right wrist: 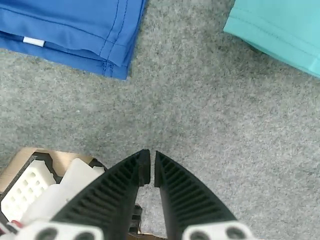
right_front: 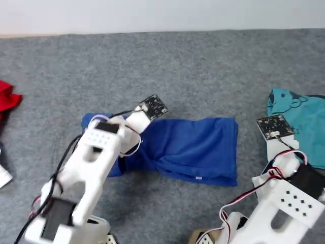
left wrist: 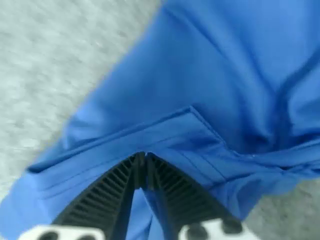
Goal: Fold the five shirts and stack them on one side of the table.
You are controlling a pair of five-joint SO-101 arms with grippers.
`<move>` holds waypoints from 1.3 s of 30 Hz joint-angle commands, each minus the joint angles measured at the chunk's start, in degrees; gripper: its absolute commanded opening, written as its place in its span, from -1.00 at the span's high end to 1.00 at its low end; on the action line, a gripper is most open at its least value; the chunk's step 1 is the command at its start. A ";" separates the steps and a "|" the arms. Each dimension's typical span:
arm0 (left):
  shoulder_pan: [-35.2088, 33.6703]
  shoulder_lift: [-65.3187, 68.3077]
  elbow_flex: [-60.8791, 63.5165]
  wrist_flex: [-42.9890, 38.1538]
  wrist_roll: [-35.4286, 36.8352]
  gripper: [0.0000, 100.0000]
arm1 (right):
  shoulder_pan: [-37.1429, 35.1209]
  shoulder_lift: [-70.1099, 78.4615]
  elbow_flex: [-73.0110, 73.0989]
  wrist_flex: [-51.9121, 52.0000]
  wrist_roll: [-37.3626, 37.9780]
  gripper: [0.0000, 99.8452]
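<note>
No legible text, numbers or signs noted. Small white tag [right wrist: 34, 41] near hem of blue shirt [right wrist: 80, 20], too small to read; seen again in high view, equally undecipherable.

Looks like a robotics lab bench here: grey felt tabletop [right_front: 203, 61], a blue shirt [right_front: 198, 145] laid on it, one white plastic arm [right_front: 91, 160] with a bare circuit board [right_front: 154, 107] over the shirt, a second arm [right_front: 287, 201] just beside the shirt, pale wall [right_front: 152, 15] beyond.
</note>
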 commanded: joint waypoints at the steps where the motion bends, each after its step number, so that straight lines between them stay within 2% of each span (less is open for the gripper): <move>1: -1.23 5.89 -10.15 9.41 -0.44 0.99 | 0.13 -0.92 -0.26 0.48 0.44 0.93; 7: -5.98 14.77 -23.16 14.77 -0.44 0.99 | 0.04 -0.92 -0.26 0.48 0.44 0.93; 12: -9.41 22.77 -35.38 23.47 -0.44 0.79 | -0.04 -0.92 -0.26 0.48 0.44 0.93; 16: -10.37 26.73 -43.56 28.84 -0.62 0.77 | -0.04 -0.84 -0.26 0.40 0.44 0.93; 22: -9.58 27.69 -51.47 36.31 -5.01 0.78 | -0.04 -0.92 -0.26 0.48 0.44 0.93; 27: -10.55 27.69 -55.69 47.65 -10.90 0.87 | 0.04 -0.92 -0.26 0.48 0.44 0.93; 29: -11.96 27.08 -54.37 47.56 -11.69 0.91 | 0.04 -0.92 -0.26 0.48 0.44 0.93; 32: -13.45 22.59 -47.52 47.56 -14.33 0.84 | 0.04 -0.92 -0.18 0.48 0.44 0.93; 39: -12.22 -0.62 -26.86 47.30 -18.90 0.78 | 0.04 -0.57 0.79 -1.45 0.53 0.93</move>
